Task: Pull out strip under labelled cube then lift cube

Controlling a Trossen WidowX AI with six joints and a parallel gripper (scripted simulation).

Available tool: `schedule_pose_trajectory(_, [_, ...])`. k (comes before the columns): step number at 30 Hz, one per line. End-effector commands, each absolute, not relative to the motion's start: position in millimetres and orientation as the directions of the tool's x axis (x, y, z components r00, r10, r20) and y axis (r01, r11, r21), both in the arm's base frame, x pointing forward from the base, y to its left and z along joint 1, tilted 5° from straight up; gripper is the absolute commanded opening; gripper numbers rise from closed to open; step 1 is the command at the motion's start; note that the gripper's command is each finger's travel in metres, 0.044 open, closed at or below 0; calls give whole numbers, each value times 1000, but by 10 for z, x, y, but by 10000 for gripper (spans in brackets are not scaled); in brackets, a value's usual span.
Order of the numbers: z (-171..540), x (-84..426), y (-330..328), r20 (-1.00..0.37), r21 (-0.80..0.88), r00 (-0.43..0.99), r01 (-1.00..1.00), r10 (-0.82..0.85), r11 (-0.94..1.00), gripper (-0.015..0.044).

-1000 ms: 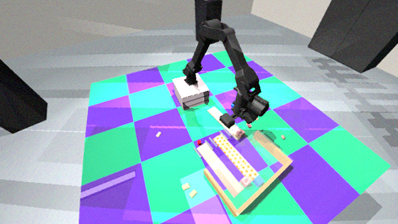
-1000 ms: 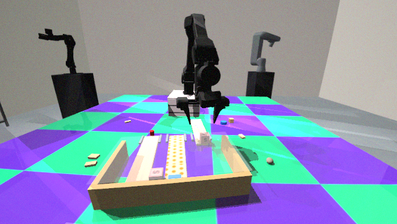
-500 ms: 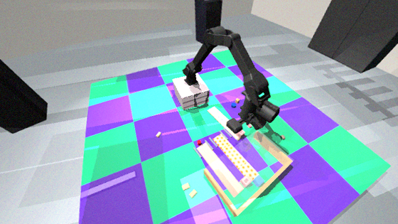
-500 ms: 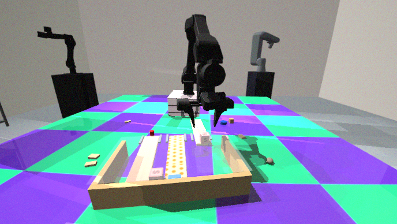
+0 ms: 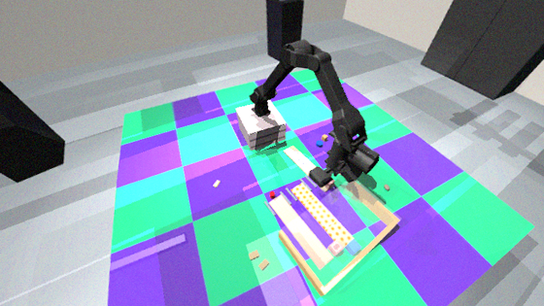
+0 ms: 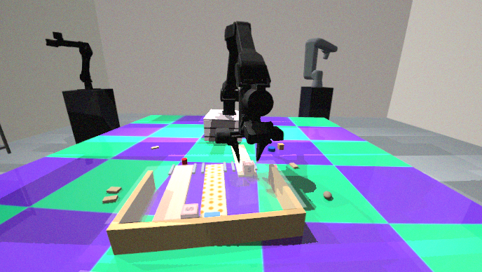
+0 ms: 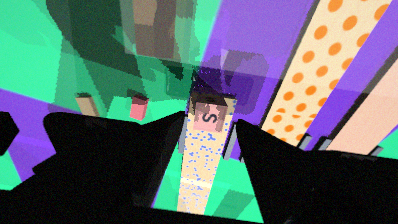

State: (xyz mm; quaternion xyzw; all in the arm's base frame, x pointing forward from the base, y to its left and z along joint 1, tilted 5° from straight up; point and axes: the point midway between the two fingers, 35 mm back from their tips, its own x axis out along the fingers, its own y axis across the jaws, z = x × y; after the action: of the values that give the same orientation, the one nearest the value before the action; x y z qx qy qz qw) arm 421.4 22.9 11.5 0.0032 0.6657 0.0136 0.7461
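Observation:
The labelled cube, pale pink with a black "S", rests on the near end of a cream strip with blue speckles. That strip sticks out of the open back of the wooden tray towards the arm's base. The cube also shows in the exterior and top views. My gripper hangs just over the cube, with one fingertip on each side and a small gap on both sides. The fingers stand part open and hold nothing.
Inside the tray lie an orange-dotted strip and a plain cream strip, with a second pale cube and a flat blue block at their near ends. The tray wall stands right of the cube. Small loose bits lie around, among them a red one.

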Motion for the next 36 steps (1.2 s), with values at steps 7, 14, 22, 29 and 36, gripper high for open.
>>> schedule_pose_trajectory(7, [-42,4231,241,-993,25,115,-21,27,999,250])
schedule_pose_trajectory(14, [-152,4237,245,-993,25,115,-21,27,999,250])
schedule_pose_trajectory(22, [-141,4231,239,-993,23,112,-18,25,1000,132])
schedule_pose_trajectory(29, [-141,4231,239,-993,23,112,-18,25,1000,46])
schedule_pose_trajectory(36, [-11,4034,224,-993,24,111,-19,26,1000,0])
